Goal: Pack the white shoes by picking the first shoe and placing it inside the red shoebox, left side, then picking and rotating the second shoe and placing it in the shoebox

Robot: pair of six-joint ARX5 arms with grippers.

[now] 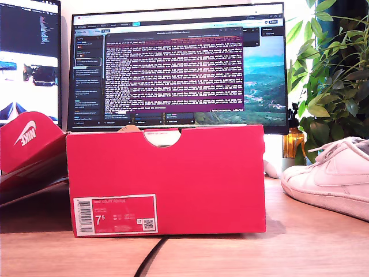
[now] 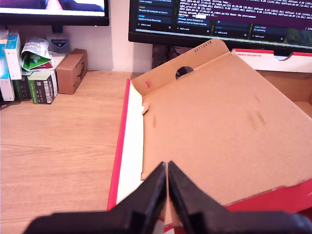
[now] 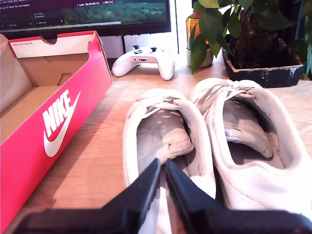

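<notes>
While both shoes sit outside the box, step one hasn't started.
My first gripper hangs over the open lid, jaws pressed together, holding nothing. My second gripper is over the near shoe heel, jaws also closed and empty; the other shoe touches it, both on the desk beside the box. Next, I judge: open second jaws, drop onto the heel collar, grip.

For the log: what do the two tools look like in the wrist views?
Both look alike: my first tool and my second tool each show two matte black fingers, broad at the base and tapering to thin tips. No markings, cables or pads of another colour show. The exterior view shows neither arm.
</notes>
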